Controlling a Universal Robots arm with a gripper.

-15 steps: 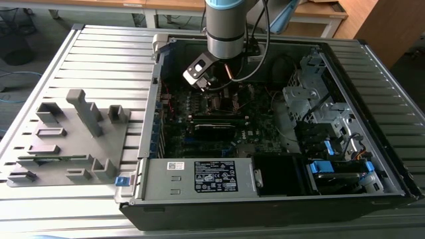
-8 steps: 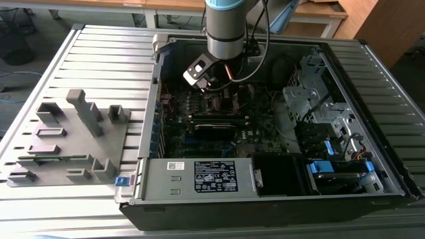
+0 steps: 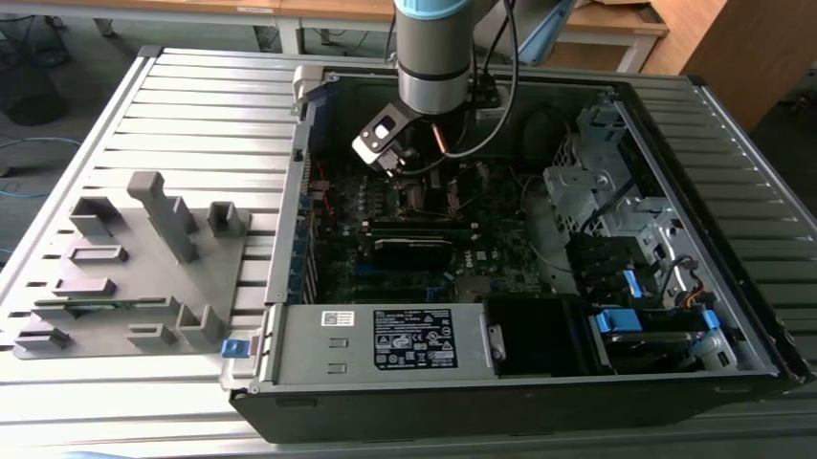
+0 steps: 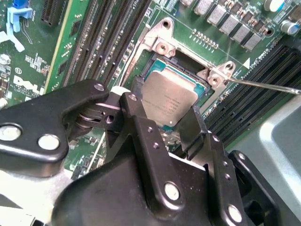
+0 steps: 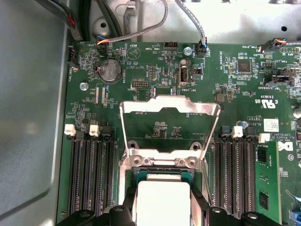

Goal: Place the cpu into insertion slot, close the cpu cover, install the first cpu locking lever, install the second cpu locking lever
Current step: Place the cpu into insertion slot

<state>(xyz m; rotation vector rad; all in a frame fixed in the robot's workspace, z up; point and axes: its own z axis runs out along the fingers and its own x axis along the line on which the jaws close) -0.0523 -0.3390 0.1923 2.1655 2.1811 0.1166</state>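
White printed labels, e.g. on the power supply [image 3: 415, 339] at the exterior view's lower centre, are being shown but are not being read. The cpu [image 4: 169, 94] is being pinched by the gripper [image 4: 167, 112], set part open, right at the insertion slot [image 4: 184, 71] and flanked by black memory slots [image 5: 89, 174]. The cpu cover [image 5: 169, 106] is being seen raised open. A grey fixture tray [image 3: 128, 268] is being seen at the exterior view's left, beside the pc case [image 3: 715, 287].

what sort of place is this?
Likely a robotics lab bench: arm's gripper holding the cpu inside an open PC case on a slatted table, grey fixture tray beside it, wooden desks behind.
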